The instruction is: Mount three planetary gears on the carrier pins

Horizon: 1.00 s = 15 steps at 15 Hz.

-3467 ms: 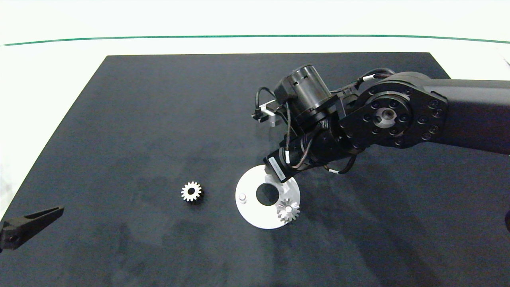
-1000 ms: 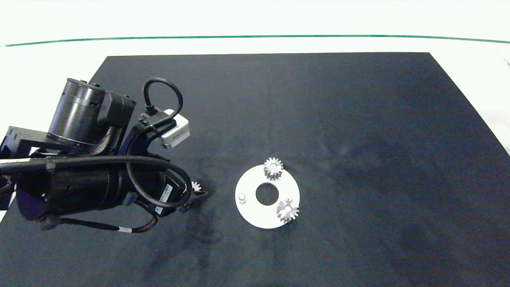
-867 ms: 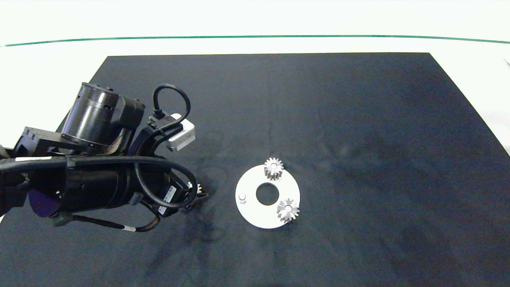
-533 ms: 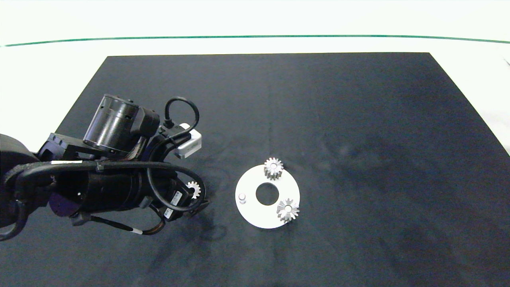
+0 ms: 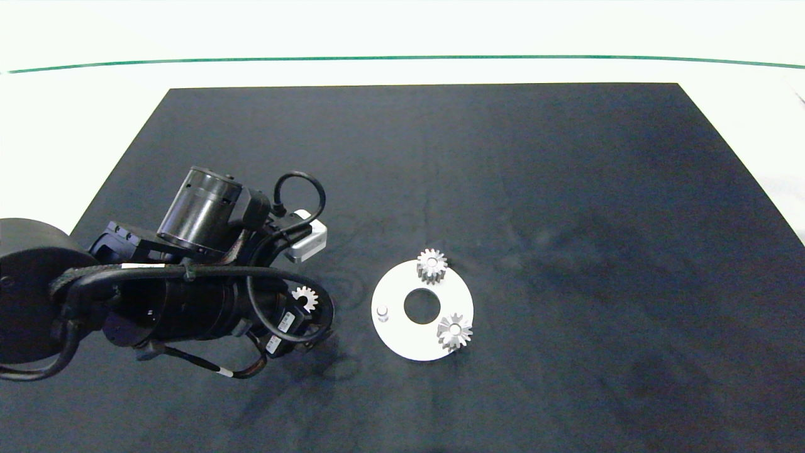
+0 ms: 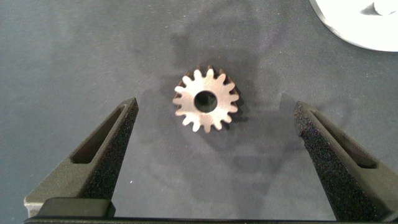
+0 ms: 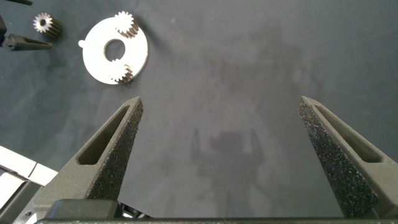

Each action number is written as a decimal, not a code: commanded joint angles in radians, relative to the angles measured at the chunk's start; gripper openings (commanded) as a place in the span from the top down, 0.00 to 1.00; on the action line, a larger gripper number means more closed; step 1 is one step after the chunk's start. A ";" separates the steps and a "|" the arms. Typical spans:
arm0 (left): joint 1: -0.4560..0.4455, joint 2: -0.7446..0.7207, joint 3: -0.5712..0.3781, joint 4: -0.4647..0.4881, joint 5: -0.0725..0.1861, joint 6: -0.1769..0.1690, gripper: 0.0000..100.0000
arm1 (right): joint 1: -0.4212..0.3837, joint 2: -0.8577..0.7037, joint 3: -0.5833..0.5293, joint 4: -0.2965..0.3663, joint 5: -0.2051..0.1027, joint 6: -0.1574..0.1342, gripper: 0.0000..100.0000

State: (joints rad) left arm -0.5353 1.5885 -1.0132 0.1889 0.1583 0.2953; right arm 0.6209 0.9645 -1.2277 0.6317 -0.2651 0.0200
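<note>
We see our left gripper over the loose gear on the black mat, jaws apart on either side, not touching it. Toward the mat's near edge, the white disc carries two gears on pins; one pin is bare. Our right gripper hangs with jaws apart, well away from the disc.

No readable text; white labels on left arm (print too small to read).
</note>
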 commanded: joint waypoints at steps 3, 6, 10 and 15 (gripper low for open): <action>0.003 0.039 -0.004 -0.006 0.001 0.011 0.00 | 0.000 0.008 0.002 0.002 0.000 0.000 0.00; 0.020 0.039 -0.005 -0.008 0.001 0.021 0.02 | 0.000 0.011 0.004 0.003 0.000 0.001 0.00; 0.031 0.051 -0.007 -0.029 0.001 0.028 0.10 | 0.000 0.007 0.004 0.002 0.000 -0.005 0.00; 0.032 0.048 -0.005 -0.029 0.001 0.030 0.20 | 0.000 0.005 0.004 0.002 0.000 -0.006 0.00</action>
State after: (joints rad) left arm -0.5032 1.6385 -1.0194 0.1581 0.1581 0.3232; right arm 0.6209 0.9668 -1.2238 0.6302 -0.2640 0.0143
